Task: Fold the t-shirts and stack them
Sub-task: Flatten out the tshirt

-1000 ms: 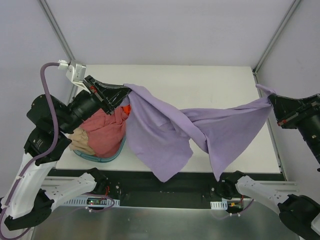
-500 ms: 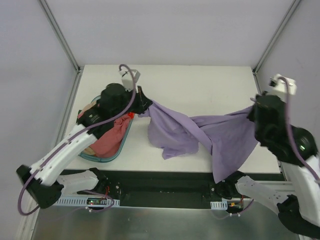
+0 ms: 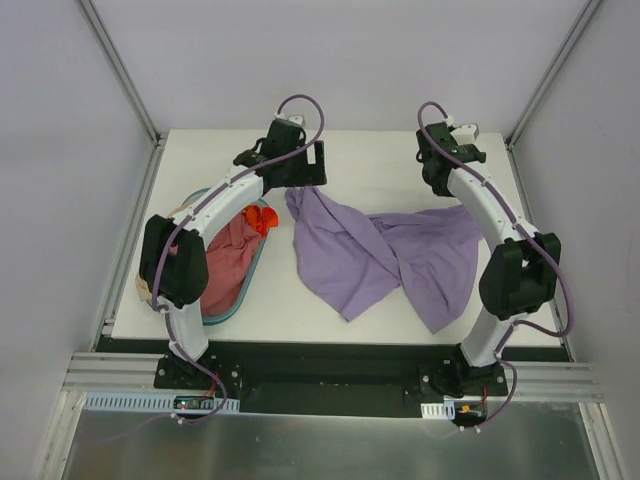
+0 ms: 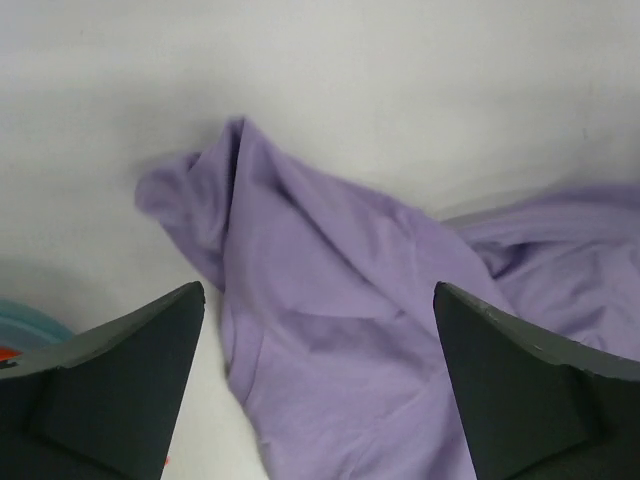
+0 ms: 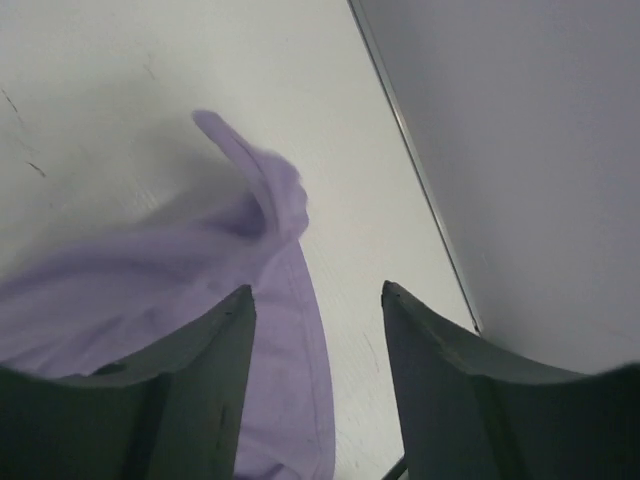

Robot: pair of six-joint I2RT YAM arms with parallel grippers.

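Right of the basket [image 3: 236, 298], the purple tee [image 3: 385, 255] now lies dropped and twisted mid-body, released a moment ago. Left gripper [image 4: 315, 290] and right gripper [image 5: 317, 288] hang wide and empty over its far corners. It wants flattening before any fold.

We hold our left gripper [image 4: 318, 290] and right gripper [image 5: 317, 288] far forward, angled down, jaws spread wide, empty.

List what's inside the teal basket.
A dusty pink-red t-shirt fills the basket; tan cloth shows at its left edge. The left arm covers part, and the bottom is hidden.
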